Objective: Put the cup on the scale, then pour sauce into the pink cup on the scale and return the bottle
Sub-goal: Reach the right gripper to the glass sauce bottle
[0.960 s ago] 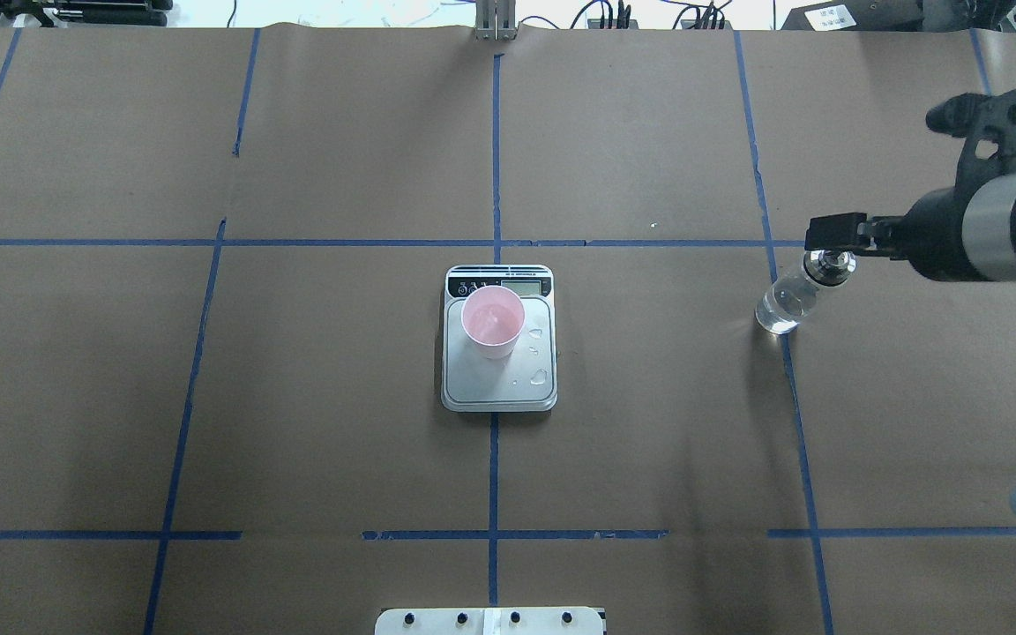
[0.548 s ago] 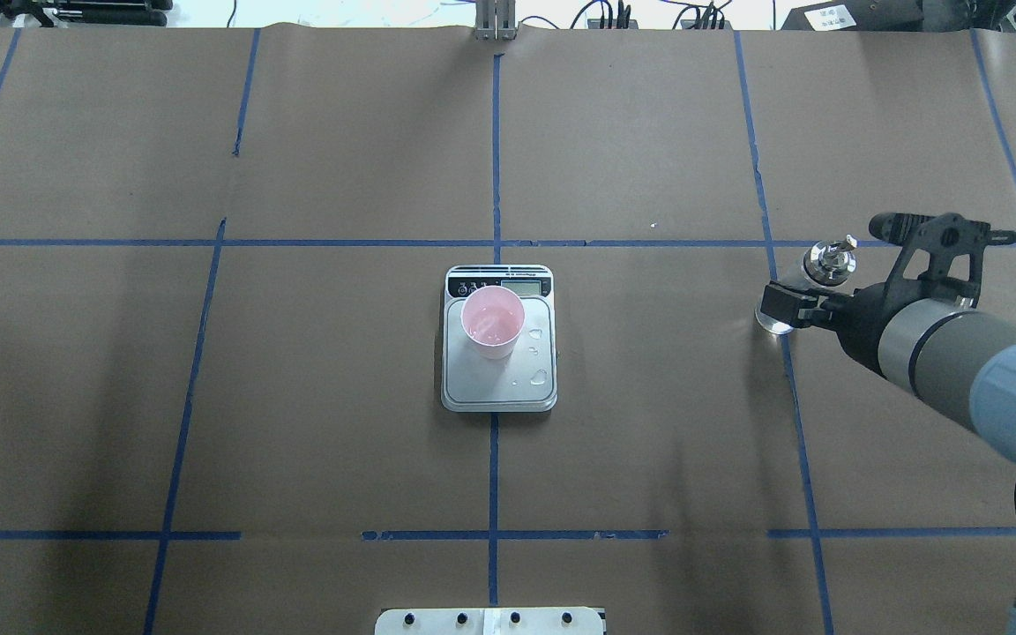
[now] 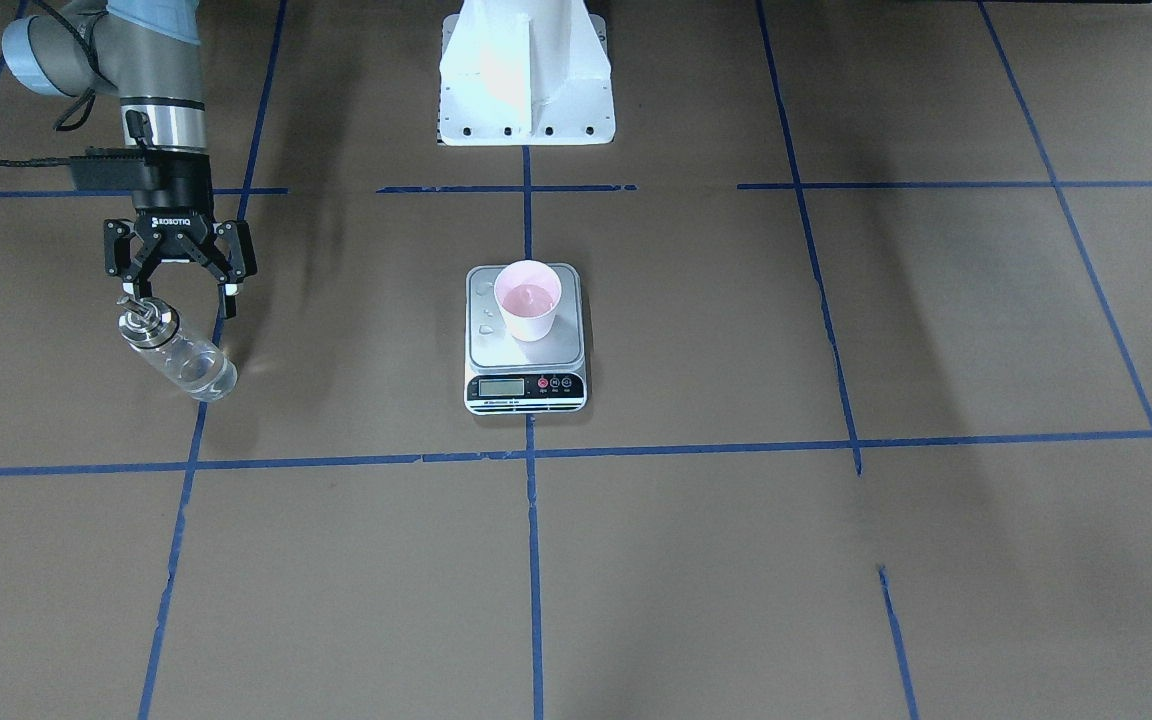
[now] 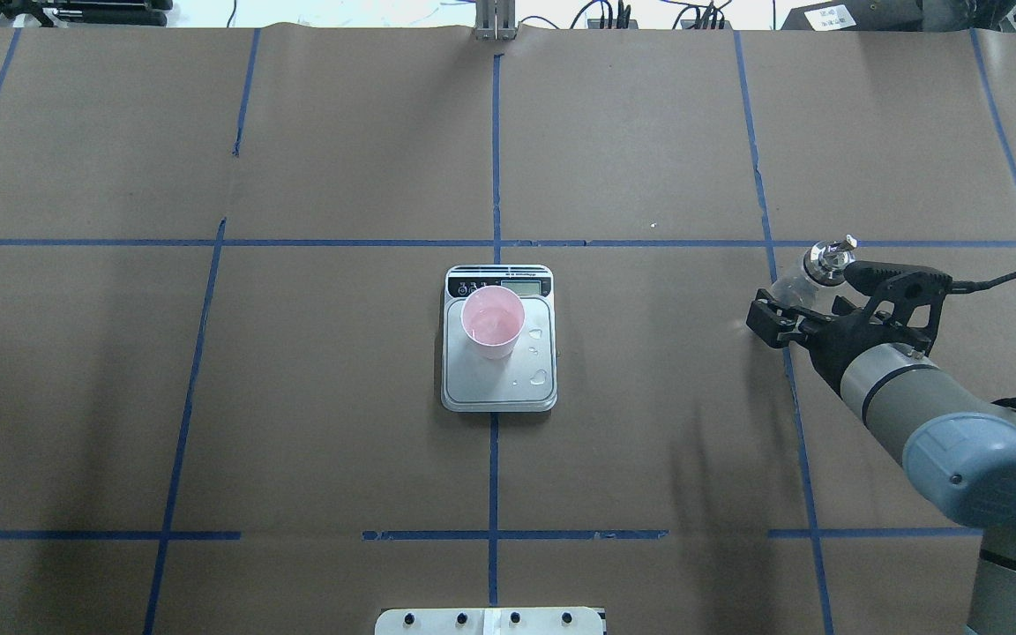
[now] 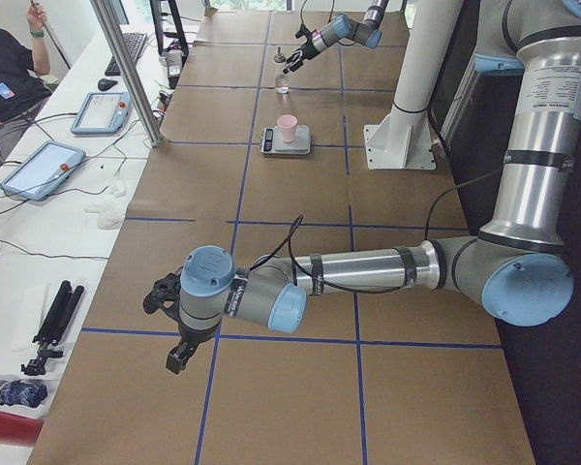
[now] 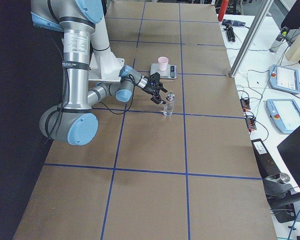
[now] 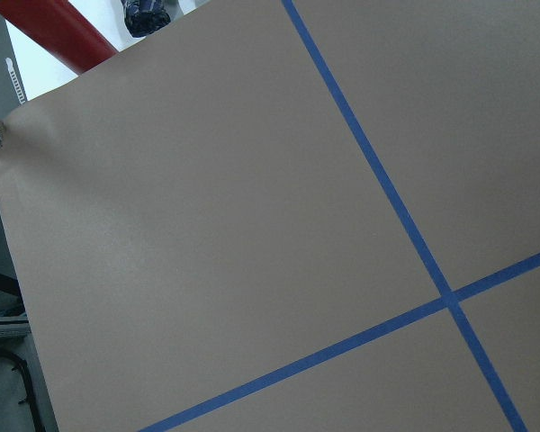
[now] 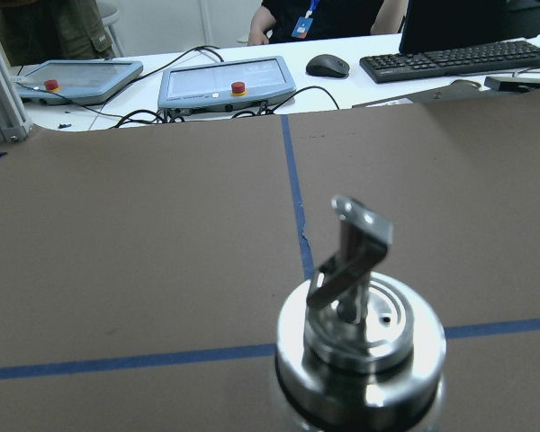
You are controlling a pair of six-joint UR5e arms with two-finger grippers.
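The pink cup (image 4: 492,320) stands on the scale (image 4: 499,392) at the table's middle, with clear sauce (image 3: 528,297) in it; cup (image 3: 528,300) and scale (image 3: 526,385) also show in the front view. The glass bottle (image 3: 181,360) with its silver cap stands upright on the table at the robot's right, free of the fingers. My right gripper (image 3: 181,288) is open and empty, just above and behind the cap. In the overhead view it (image 4: 792,316) overlaps the bottle (image 4: 828,258). The right wrist view shows the cap (image 8: 360,333) close below. My left gripper (image 5: 174,354) is far off; I cannot tell its state.
Drops of liquid (image 4: 539,377) lie on the scale's platform beside the cup. The robot's white base (image 3: 526,90) stands behind the scale. Tablets (image 8: 225,83) and a keyboard lie on the desk past the table's far edge.
My right arm has swung back toward the robot. Its gripper has moved from by the bottle's cap to over the bottle's base in the overhead view. Bottle and cup stay put.
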